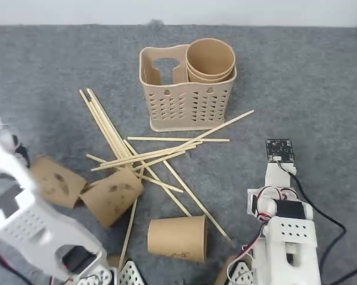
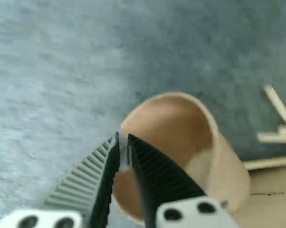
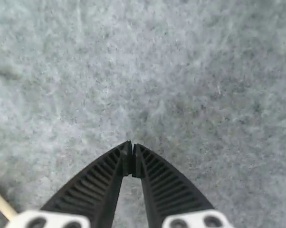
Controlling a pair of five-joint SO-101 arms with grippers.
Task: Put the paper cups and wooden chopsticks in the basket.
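Already cups (image 1: 210,58) in basket (image 1: 184,107) — left hand (image 2: 123,138) tight on loose cup (image 2: 181,128), right hand (image 3: 132,145) together.

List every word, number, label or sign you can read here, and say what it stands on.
No text reads clearly enough to quote.
Paper cups lying on their sides, at the left, in the middle and nearest: dark printed marks, too blurred to read.
Circuit board on an arm: markings too small to read.
Basket: no print on its wall.
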